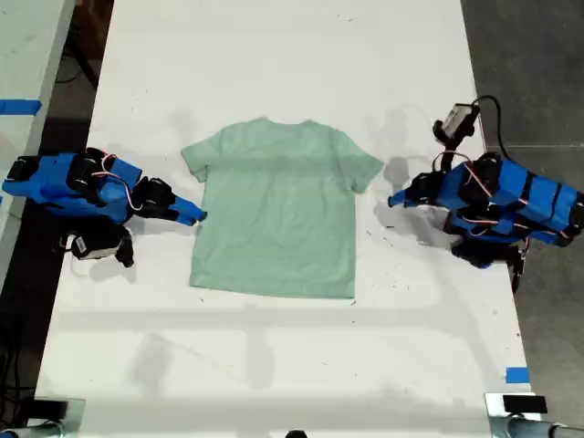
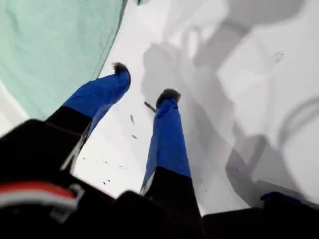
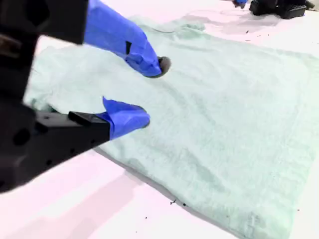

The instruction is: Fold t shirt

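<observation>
The pale mint-green short-sleeved cloth t shirt (image 1: 276, 208) lies flat and unfolded at the middle of the white table (image 1: 274, 365). My first gripper (image 2: 144, 82), at the exterior view's right, is parted and empty over bare table beside the shirt. My second gripper (image 3: 149, 92), at the exterior view's left, stands apart at the shirt's edge, gripping nothing

My first hand (image 2: 144, 82) parted over white table (image 2: 239, 99), t shirt (image 2: 50, 45) beside, possibly untouched

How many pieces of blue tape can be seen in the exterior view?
2: one blue tape piece on the neighbouring surface at the exterior view's left edge, another blue tape piece on the white table, lower right. Others may be hidden.
</observation>
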Action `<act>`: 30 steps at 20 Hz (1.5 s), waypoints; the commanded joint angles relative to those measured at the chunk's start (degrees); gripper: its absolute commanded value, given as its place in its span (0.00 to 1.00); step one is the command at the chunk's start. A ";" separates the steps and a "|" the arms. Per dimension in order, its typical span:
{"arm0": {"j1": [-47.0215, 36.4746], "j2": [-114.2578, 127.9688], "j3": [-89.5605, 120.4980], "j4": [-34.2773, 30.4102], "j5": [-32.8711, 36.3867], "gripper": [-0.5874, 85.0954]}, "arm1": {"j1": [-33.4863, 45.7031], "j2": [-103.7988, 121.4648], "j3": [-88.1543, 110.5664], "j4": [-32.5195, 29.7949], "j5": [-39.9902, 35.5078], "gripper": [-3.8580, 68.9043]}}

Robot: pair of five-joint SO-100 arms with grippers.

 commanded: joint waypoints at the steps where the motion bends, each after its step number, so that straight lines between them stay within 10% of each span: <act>1: -0.53 0.44 -0.09 0.09 0.62 0.15 | 9.93 -16.35 -13.45 -5.98 -9.49 0.29; 15: -0.62 0.44 -0.09 0.09 0.62 0.15 | 19.42 -65.48 -31.38 -29.97 -16.96 0.30; 16: -0.70 0.44 -0.09 0.09 0.62 0.15 | 19.42 -66.62 -31.90 -29.79 -17.58 0.08; 19: -0.70 0.44 -0.09 0.09 0.62 0.15 | 18.11 -63.63 -32.17 -29.53 -17.31 0.08; 30: -0.70 0.44 -0.09 0.09 0.62 0.15 | -11.16 -71.72 -55.81 -34.10 -13.01 0.08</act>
